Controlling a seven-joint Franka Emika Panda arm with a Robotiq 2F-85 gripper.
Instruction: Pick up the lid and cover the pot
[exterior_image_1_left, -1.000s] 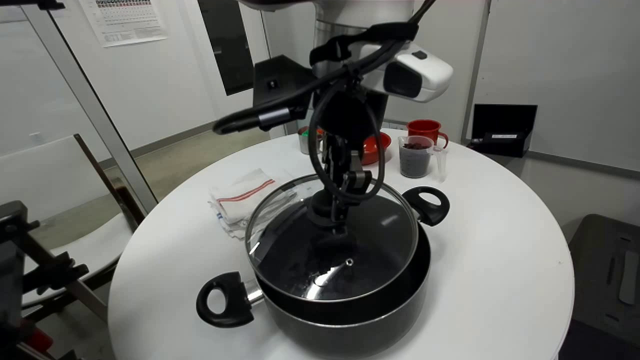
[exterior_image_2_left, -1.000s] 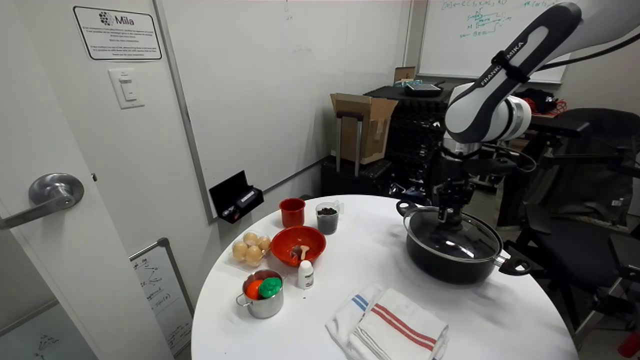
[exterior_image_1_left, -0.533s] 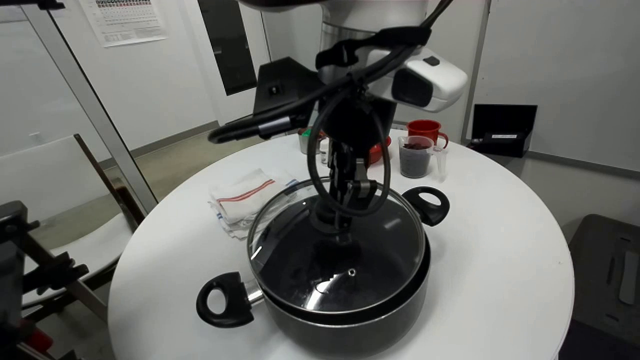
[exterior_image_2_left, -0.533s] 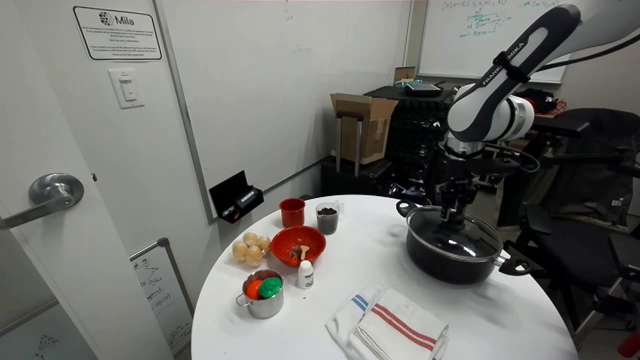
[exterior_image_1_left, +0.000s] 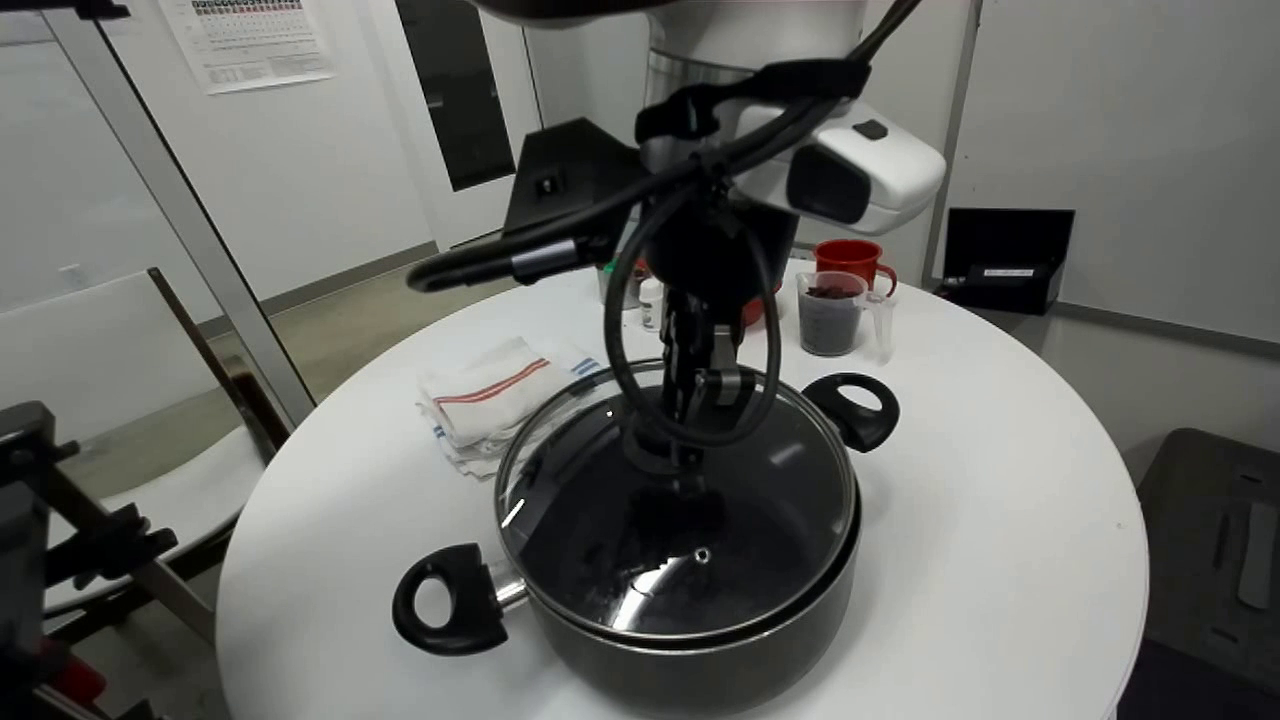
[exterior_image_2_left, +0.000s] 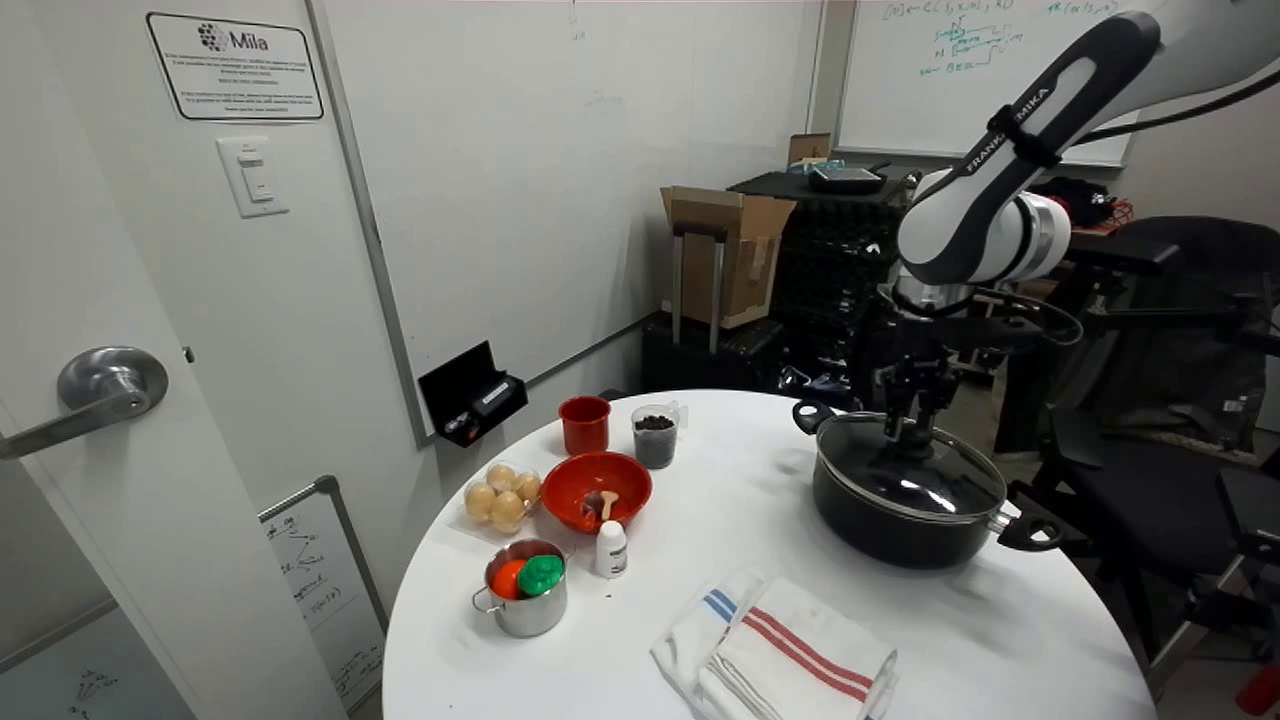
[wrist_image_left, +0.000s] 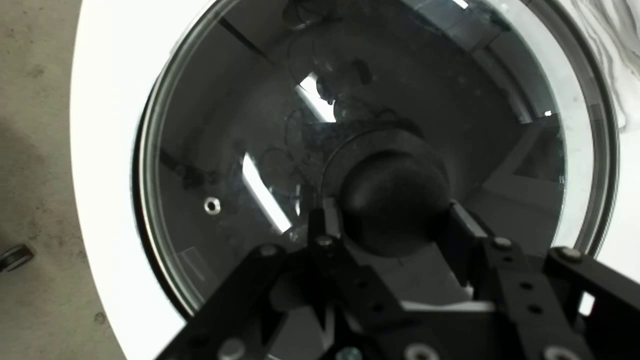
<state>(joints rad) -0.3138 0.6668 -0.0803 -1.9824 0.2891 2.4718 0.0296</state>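
Note:
The glass lid (exterior_image_1_left: 600, 550) with a metal rim and black knob lies over the opening of the wide black pot (exterior_image_1_left: 720, 685). Lid (exterior_image_2_left: 860, 465) and pot (exterior_image_2_left: 890, 535) also show in an exterior view. A thin dark gap shows between lid rim and pot rim at the front and right. I cannot tell whether the rims touch elsewhere. In the wrist view, my gripper (wrist_image_left: 392, 215) has a finger on each side of the knob and is shut on it; the lid's glass (wrist_image_left: 240, 115) fills most of that view. The gripper (exterior_image_1_left: 688, 445) partly hides the knob outside.
A folded towel (exterior_image_2_left: 800, 660) lies beside the pot. Farther off stand a measuring cup (exterior_image_2_left: 655, 440), red mug (exterior_image_2_left: 585, 425), red bowl (exterior_image_2_left: 597, 490), white bottle (exterior_image_2_left: 612, 550), steel pot (exterior_image_2_left: 527, 595) and egg-like balls (exterior_image_2_left: 503, 500). Pot handles (exterior_image_1_left: 450, 600) stick out both sides.
The gripper and lid have moved slightly toward the pot's front. The gap between lid and pot rim has narrowed. The pot has stayed put.

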